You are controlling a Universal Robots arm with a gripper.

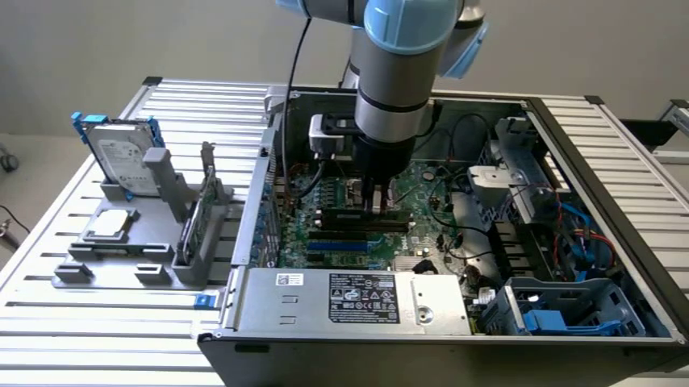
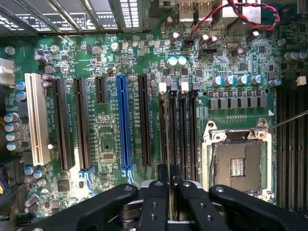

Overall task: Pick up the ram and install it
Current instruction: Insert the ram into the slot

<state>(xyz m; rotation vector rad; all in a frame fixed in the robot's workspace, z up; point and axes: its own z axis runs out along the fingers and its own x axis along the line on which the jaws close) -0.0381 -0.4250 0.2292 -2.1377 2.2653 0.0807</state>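
Arm is down inside the open PC case (image 1: 603, 161), gripper (image 1: 377, 203) right over the motherboard (image 1: 356, 230). In the wrist view the gripper (image 2: 170, 175) has its fingers (image 2: 162, 174) nearly together, pinching the top edge of the ram (image 2: 171, 139), which runs edge-on away from the fingertips along the black memory slots (image 2: 185, 130) with white latches at the far end. Can't tell whether the stick is fully seated or just resting in the slot. Empty CPU socket (image 2: 238, 161) sits just beside the memory slots; blue PCIe slot (image 2: 123, 125) and white PCI slot (image 2: 36, 118) are on the other side. Outside the case, at the exterior view's left, a grey fixture (image 1: 140, 242) holds a hard drive (image 1: 124, 165) upright and another green board (image 1: 199, 214) on edge. Power supply (image 1: 350, 298) sits at the case's near edge.
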